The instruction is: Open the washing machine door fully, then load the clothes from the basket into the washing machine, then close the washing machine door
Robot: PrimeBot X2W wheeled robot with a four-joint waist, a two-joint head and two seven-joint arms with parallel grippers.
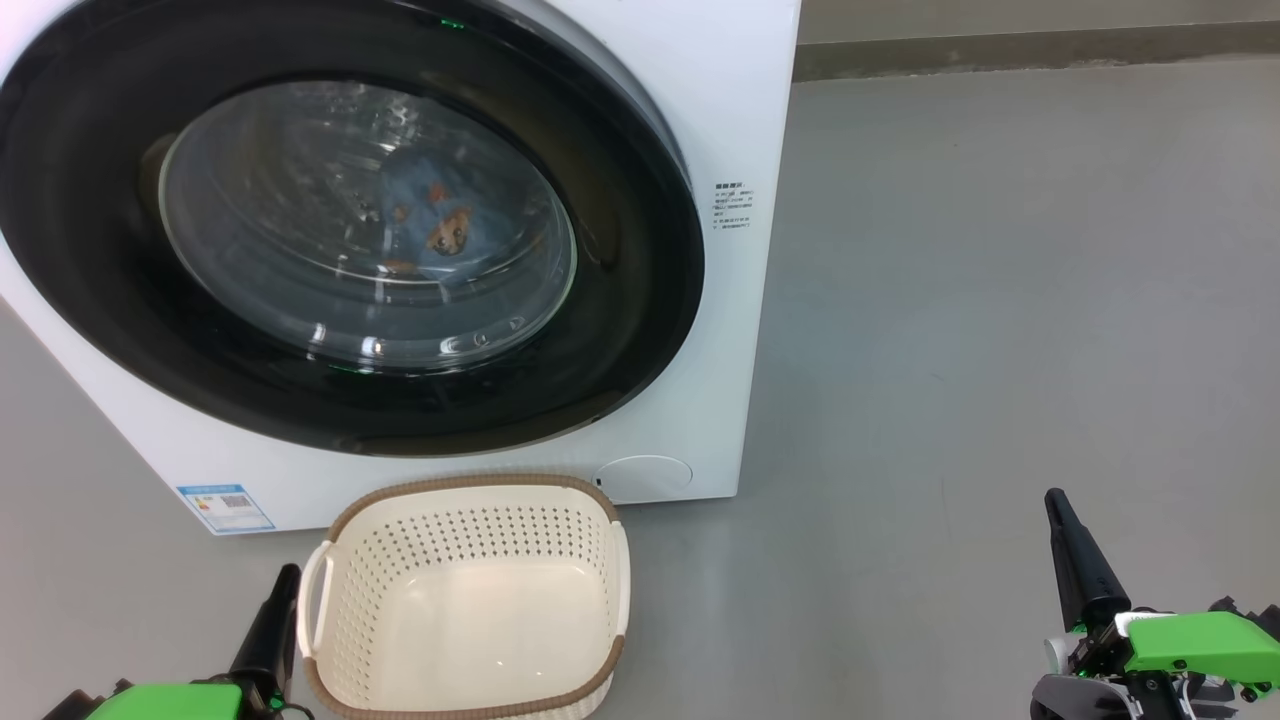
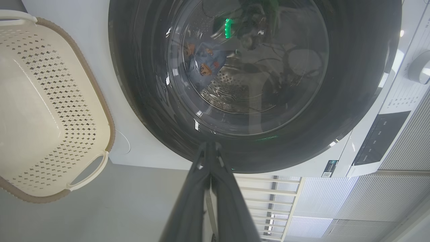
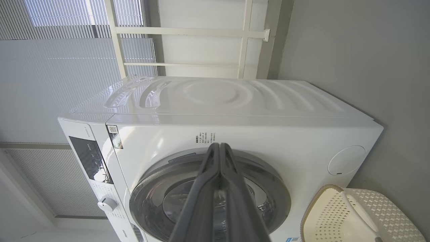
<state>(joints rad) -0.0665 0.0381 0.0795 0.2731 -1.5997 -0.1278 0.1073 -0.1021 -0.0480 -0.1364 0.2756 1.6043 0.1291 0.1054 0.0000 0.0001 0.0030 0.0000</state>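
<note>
Landmark: the basket [image 1: 465,490], cream-white and perforated with a brown woven-look rim, stood on the grey floor [image 1: 950,300]. Its bare bottom showed in the head view.
Washing machine: the white washing machine [image 1: 740,120] rose directly behind the basket, its lower front close to the basket's far rim.
Door: the washing machine door [image 1: 620,330] lay shut, flat against the machine's front, above and behind the basket. The lowest part of its glossy black rim hung just over the basket's far rim.
Clothes: the clothes [image 1: 440,215], light blue with orange-brown bears, lay inside the drum behind the door glass. They were above and behind the basket and well apart from both pairs of fingers.
Left fingers: the left fingers [image 1: 270,625] stood just beside the basket's left handle, pressed together with nothing between them. In the left wrist view they pointed at the door's rim, with a stretch of floor between them and the basket.
Right fingers: the right fingers [image 1: 1075,560] stood well to the right of the basket, above the floor, also pressed together and holding nothing. In the right wrist view their tips lined up with the door's rim.
Round cap: the round cap [image 1: 645,475] sat on the machine's front just behind the basket's far right corner.
Blue label: the blue label [image 1: 225,508] sat on the machine's front beyond the basket's far left corner.
</note>
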